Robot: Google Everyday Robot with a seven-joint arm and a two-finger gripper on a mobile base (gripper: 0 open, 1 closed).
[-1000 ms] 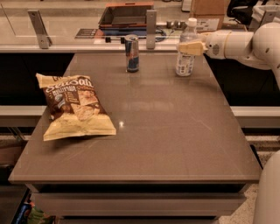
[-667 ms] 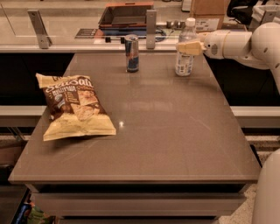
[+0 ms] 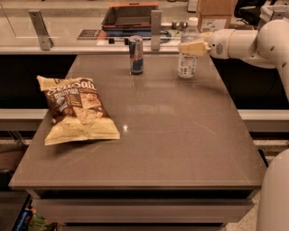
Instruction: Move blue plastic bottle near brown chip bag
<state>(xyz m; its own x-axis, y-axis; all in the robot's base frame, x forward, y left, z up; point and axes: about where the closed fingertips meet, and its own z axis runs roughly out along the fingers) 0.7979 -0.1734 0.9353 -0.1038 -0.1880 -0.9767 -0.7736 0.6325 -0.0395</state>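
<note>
The blue plastic bottle [image 3: 187, 66] stands upright at the far right of the brown table [image 3: 171, 135]. It is clear, with a white cap and a white label. My gripper [image 3: 192, 47] reaches in from the right and sits at the bottle's upper part, covering its shoulder. The bottle's base rests on the table. The brown chip bag [image 3: 74, 108] lies flat at the left side of the table, well apart from the bottle.
A blue-and-silver can [image 3: 136, 55] stands at the far edge, left of the bottle. Behind the table is a counter with metal posts [image 3: 156, 29], a dark tray [image 3: 128, 16] and a cardboard box [image 3: 216, 13]. My white arm [image 3: 253, 43] spans the right side.
</note>
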